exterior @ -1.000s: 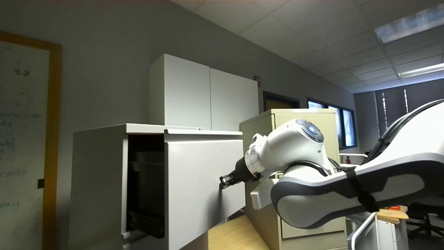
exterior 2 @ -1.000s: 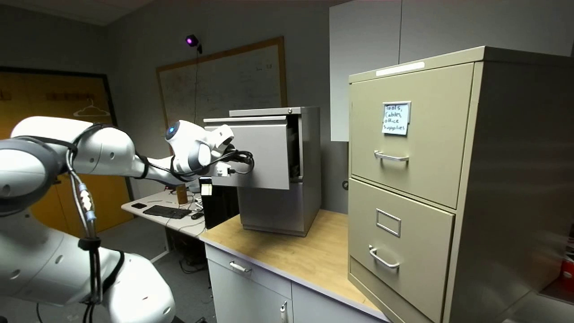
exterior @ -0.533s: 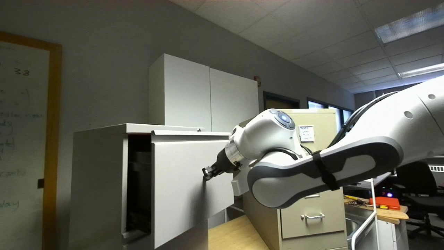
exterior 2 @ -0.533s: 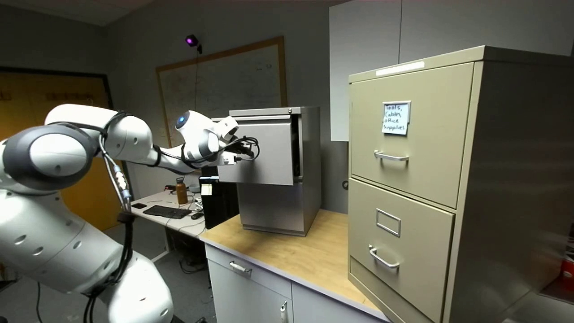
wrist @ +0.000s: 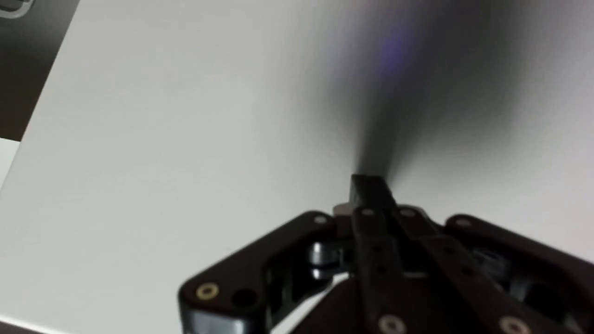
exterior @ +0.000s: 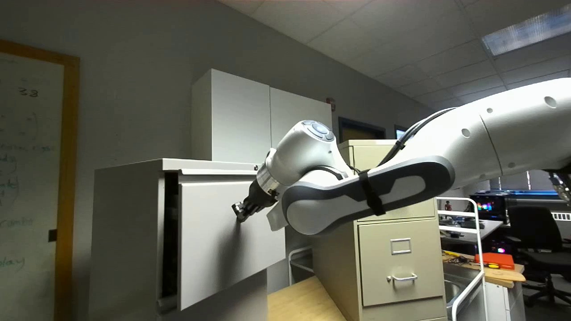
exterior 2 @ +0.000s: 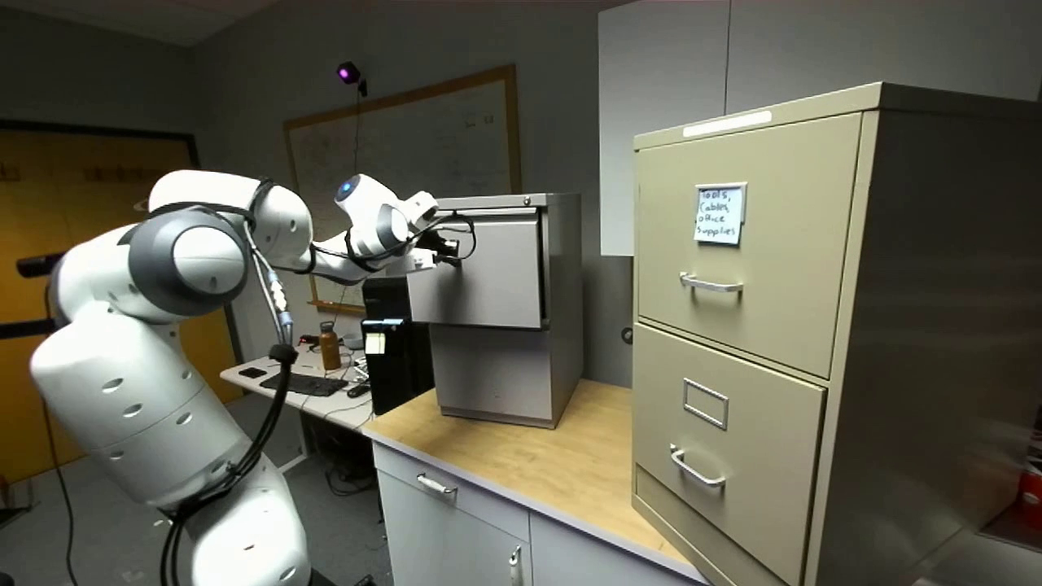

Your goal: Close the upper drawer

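I judge I'm in the last stretch of the push. The upper drawer [exterior: 225,249] sits at the top of the short cabinet [exterior 2: 566,317] on the wooden counter [exterior 2: 521,460], mostly in, I'd guess, with a slim dark gap between its front and the body in both exterior views. What's left, by my reckoning, is closing that gap until the front lies flush. The gripper [wrist: 368,180] has its jaws closed together, nothing between them that I can see, and the tips look to be against the drawer front (a plain shove, no handle needed). The note [exterior 2: 719,215] on the beige filing cabinet [exterior 2: 749,342] says "Tools, Cables, office supplies". The whiteboard [exterior: 29,187] shows "38"; most other scrawl is too faint, and I can't make out any brand.
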You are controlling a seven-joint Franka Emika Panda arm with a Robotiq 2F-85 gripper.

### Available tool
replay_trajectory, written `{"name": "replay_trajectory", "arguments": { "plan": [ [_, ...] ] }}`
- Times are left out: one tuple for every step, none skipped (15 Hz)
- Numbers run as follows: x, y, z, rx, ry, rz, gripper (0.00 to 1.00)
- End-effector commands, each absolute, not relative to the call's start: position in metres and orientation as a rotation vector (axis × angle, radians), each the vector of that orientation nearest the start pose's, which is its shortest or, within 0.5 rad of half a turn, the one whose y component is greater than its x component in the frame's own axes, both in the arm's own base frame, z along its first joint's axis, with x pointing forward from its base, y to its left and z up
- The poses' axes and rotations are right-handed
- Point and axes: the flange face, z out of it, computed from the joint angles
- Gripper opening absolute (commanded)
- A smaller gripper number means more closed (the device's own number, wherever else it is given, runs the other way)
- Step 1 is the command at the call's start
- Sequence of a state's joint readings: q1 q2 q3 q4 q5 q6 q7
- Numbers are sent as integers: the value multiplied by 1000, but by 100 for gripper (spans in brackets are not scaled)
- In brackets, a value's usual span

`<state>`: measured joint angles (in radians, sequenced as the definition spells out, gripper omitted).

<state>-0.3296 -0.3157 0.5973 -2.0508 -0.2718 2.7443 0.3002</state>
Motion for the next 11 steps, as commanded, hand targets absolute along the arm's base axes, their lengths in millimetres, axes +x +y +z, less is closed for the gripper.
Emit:
{"name": "replay_trajectory", "arguments": {
  "plan": [
    [550, 211, 672, -2848, -413, -1483, 0],
    [560, 216, 672, -2869, -432, -1458, 0],
    [570, 220, 671, -2888, -453, -1438, 0],
    [580, 226, 669, -2907, -479, -1417, 0],
    [589, 232, 668, -2922, -505, -1398, 0],
    [598, 239, 665, -2940, -532, -1382, 0],
    [605, 246, 662, -2959, -557, -1363, 0],
    [612, 253, 658, -2978, -583, -1345, 0],
    [618, 259, 655, -2992, -606, -1327, 0],
    [619, 264, 656, -3029, -619, -1304, 0],
    [623, 266, 654, -3071, -623, -1286, 0]
  ]
}}
